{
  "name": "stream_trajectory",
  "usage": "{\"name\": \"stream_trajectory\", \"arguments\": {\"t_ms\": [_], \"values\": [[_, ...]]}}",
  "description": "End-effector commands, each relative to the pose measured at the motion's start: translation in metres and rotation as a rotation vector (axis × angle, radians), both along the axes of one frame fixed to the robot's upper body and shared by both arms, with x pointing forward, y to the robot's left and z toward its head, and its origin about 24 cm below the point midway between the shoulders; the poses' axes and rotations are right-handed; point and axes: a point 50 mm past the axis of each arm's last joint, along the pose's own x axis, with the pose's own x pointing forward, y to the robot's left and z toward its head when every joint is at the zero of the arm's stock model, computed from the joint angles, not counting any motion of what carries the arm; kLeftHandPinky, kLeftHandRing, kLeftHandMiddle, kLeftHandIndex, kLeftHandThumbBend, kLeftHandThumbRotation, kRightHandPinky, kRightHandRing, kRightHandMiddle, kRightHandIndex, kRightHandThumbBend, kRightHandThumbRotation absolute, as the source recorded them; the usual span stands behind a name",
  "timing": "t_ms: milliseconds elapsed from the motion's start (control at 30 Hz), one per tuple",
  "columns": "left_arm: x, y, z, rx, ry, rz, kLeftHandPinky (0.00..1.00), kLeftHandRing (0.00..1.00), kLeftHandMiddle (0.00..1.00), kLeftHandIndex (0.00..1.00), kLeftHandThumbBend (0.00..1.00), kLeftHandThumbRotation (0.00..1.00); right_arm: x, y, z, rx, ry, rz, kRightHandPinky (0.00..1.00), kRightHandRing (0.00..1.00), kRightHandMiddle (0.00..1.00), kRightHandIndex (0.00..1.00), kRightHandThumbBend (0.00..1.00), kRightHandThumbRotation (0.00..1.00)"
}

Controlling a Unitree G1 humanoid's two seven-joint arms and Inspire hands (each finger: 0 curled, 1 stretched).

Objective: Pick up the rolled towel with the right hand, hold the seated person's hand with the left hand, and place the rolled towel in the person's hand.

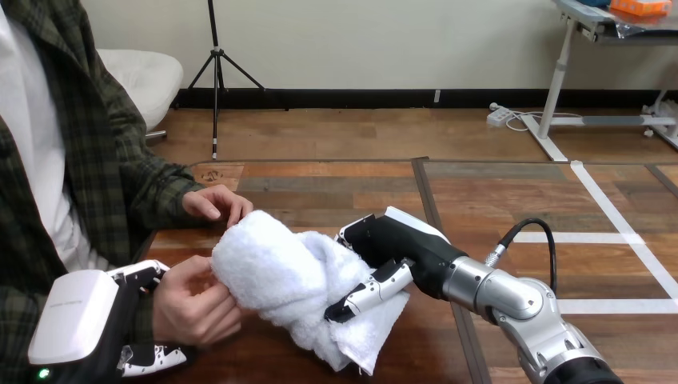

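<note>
Rolled towel (276, 276): white fluffy terry, loosely rolled into a fat bundle, with one loose corner hanging out at its near right end. It sits over the near left part of the table (336, 192), lying diagonally from far left to near right. Right hand (388, 244) is clamped on its right end, fingers curled into the cloth. The towel's left end touches the person's near hand (192, 308). Left hand (80, 316) grips that hand at its base, fingers above, thumb below. Person's far hand (216, 204) is just beyond the towel; can't tell if they touch.
</note>
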Motion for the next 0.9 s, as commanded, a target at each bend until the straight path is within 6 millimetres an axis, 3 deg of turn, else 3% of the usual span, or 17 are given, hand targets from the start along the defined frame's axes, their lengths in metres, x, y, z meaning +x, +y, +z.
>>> {"name": "stream_trajectory", "arguments": {"t_ms": [0, 867], "values": [[0.007, -0.020, 0.003, -0.046, -0.042, -0.090, 0.41, 0.45, 0.49, 0.52, 0.91, 0.00, 0.019, 0.008, 0.038, 0.040, -0.133, 0.029, 0.22, 0.27, 0.35, 0.40, 0.87, 0.00], [-0.004, -0.028, 0.022, -0.117, -0.115, -0.129, 0.41, 0.43, 0.47, 0.49, 0.94, 0.00, 0.020, 0.002, 0.041, -0.012, -0.164, 0.019, 0.23, 0.28, 0.36, 0.40, 0.87, 0.00]]}}
